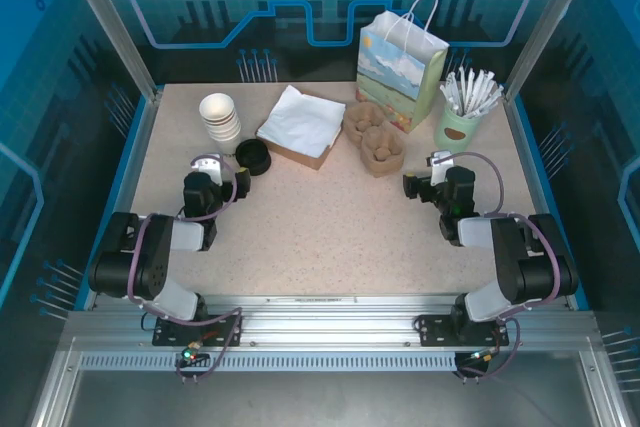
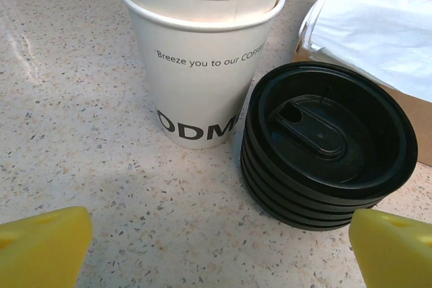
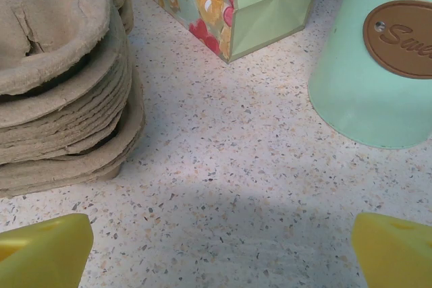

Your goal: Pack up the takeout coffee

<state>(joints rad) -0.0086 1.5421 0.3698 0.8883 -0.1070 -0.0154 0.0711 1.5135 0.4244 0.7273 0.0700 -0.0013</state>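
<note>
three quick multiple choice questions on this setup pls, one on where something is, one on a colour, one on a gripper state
1. Where is the stack of round black plastic lids?
A) on top of the stack of white paper cups
B) right beside that cup stack, on the speckled table
C) across the table from the cups

2. What colour is the round holder of white wrapped sticks?
A) red
B) black
C) pale green

3. How is the left gripper?
A) open, nothing between its yellow fingers
B) shut on a lid
C) shut on a cup

Answers:
1 B: the left wrist view shows the lids standing on the table next to the cups.
2 C: the top view shows a pale green holder.
3 A: the fingers sit wide apart with bare table between them.
</note>
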